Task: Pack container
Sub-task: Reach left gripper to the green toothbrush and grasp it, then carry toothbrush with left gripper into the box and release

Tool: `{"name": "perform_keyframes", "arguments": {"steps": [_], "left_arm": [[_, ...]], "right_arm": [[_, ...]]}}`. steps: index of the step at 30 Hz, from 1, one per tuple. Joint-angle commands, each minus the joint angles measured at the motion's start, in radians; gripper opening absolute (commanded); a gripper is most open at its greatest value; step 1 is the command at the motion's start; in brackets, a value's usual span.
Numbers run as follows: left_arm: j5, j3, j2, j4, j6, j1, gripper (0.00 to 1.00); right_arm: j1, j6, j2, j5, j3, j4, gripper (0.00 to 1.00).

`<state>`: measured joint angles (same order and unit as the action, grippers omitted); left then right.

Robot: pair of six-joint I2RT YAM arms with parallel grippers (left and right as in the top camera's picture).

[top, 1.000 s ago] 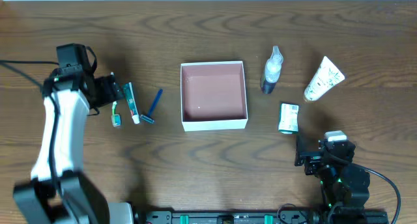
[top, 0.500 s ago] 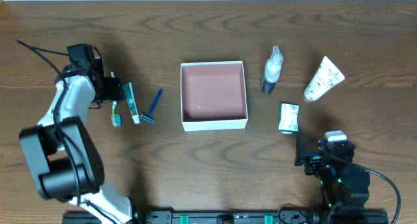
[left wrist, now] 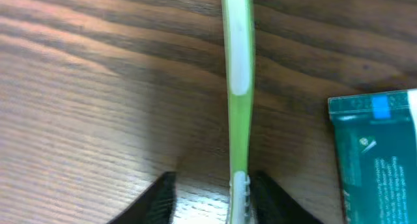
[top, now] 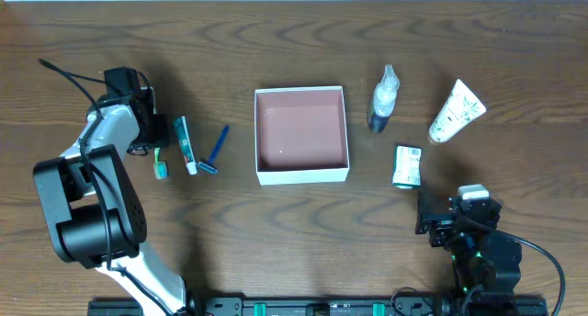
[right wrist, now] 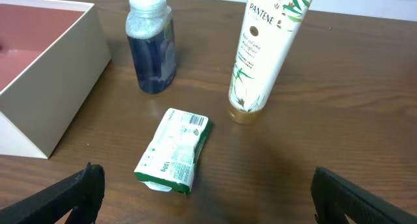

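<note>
The container (top: 303, 175) is a square white-walled box with a pinkish floor at table centre; its corner shows in the right wrist view (right wrist: 52, 87). A green toothbrush (top: 162, 160) lies left of it. My left gripper (top: 154, 137) is down over the toothbrush (left wrist: 238, 87), with one dark finger on each side of the handle. The right finger touches the handle and a gap shows at the left finger, so the gripper (left wrist: 215, 191) is still open. My right gripper (top: 427, 215) rests wide open near the front edge, holding nothing (right wrist: 208, 185).
A teal toothpaste tube (top: 186, 143) (left wrist: 381, 152) and a blue razor (top: 216, 151) lie beside the toothbrush. Right of the container are a spray bottle (top: 383, 99) (right wrist: 151, 45), a Pantene tube (top: 457, 112) (right wrist: 264, 48) and a green-white soap packet (top: 407, 165) (right wrist: 174, 151).
My left arm has swung in and lowered onto the toothbrush, and its jaws have narrowed around the handle. The right arm has not moved.
</note>
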<state>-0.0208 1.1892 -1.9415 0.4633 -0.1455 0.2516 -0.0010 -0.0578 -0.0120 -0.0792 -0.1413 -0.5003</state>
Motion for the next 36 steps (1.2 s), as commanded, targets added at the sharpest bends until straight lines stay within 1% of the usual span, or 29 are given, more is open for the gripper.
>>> {"name": "perform_keyframes", "arguments": {"steps": [1,3,4,6,10,15,20,21,23,26,29,33,36], "left_arm": [[0.055,0.008,-0.034,0.006,-0.008,0.000,0.28],[0.077,0.008,-0.033,0.016,-0.008,-0.002,0.21],[0.086,0.008,-0.032,0.023,-0.008,-0.002,0.19],[0.093,0.008,-0.026,0.045,-0.007,-0.005,0.10],[0.093,0.008,0.022,0.080,0.020,-0.018,0.06],[0.093,0.008,0.171,0.157,0.107,-0.070,0.06],[0.119,0.008,0.397,0.274,0.117,-0.208,0.06],[0.119,0.008,0.445,0.294,0.138,-0.251,0.06],[0.119,0.008,0.532,0.318,0.198,-0.346,0.06],[0.118,0.008,0.610,0.303,0.268,-0.479,0.06],[0.105,0.008,0.620,0.239,0.341,-0.599,0.06],[0.005,0.006,0.550,0.161,0.362,-0.695,0.06],[-0.051,0.006,0.470,0.108,0.361,-0.732,0.06]], "right_arm": [[-0.007,0.013,0.006,-0.007,0.003,0.000,0.99],[-0.007,0.013,0.006,-0.007,0.003,0.000,0.99],[-0.007,0.013,0.006,-0.007,0.003,0.000,0.99],[-0.007,0.013,0.006,-0.007,0.003,0.000,0.99],[-0.007,0.013,0.006,-0.007,0.003,0.000,0.99],[-0.007,0.013,0.006,-0.007,0.003,0.000,0.99],[-0.007,0.013,0.006,-0.007,0.003,0.000,0.99],[-0.007,0.013,0.006,-0.007,0.003,0.000,0.98],[-0.007,0.013,0.006,-0.007,0.003,0.000,0.99],[-0.007,0.013,0.006,-0.007,0.003,0.000,0.99],[-0.007,0.013,0.006,-0.007,0.003,0.000,0.99],[-0.007,0.013,0.006,-0.007,0.003,0.000,0.99],[-0.007,0.013,0.006,-0.007,0.003,0.000,0.99]]}}
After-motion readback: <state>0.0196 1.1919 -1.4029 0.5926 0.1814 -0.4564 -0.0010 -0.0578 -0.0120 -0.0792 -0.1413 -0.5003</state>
